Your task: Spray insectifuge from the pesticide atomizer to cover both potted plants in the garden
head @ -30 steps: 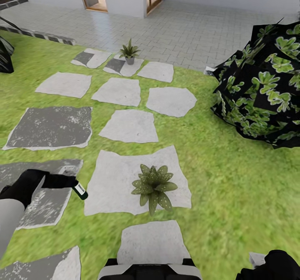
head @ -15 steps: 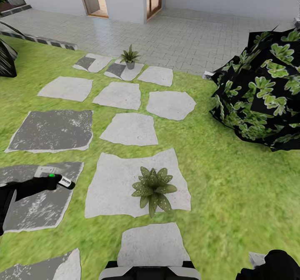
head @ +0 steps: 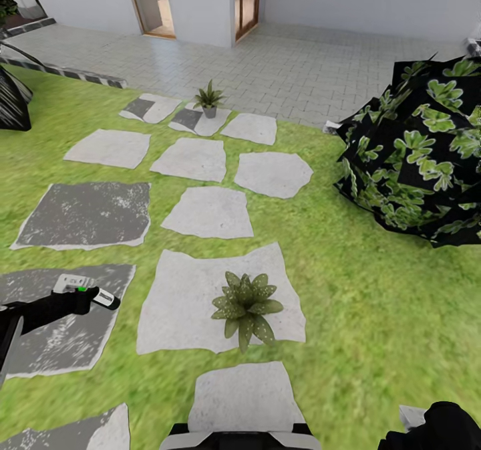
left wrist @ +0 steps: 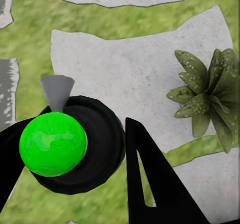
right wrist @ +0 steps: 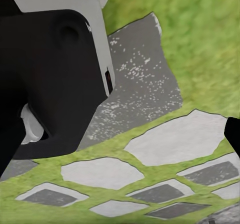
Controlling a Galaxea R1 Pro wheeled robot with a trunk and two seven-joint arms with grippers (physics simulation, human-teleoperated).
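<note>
The left gripper stays clenched on the pesticide atomizer, held upright at near left with its trigger head up and base down; it has barely shifted since half a second ago. That plant sits on a pale stepping stone. The far potted plant stands in its grey pot. The right gripper is at near right; its grip cannot be told.

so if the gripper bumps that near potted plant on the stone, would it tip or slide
The near potted plant would probably slide rather than tip: its rosette spreads low and wide over the flat stepping stone. The leaves look thick and would likely bend little. Its pot is hidden under the leaves, so how light it is cannot be judged.
</note>
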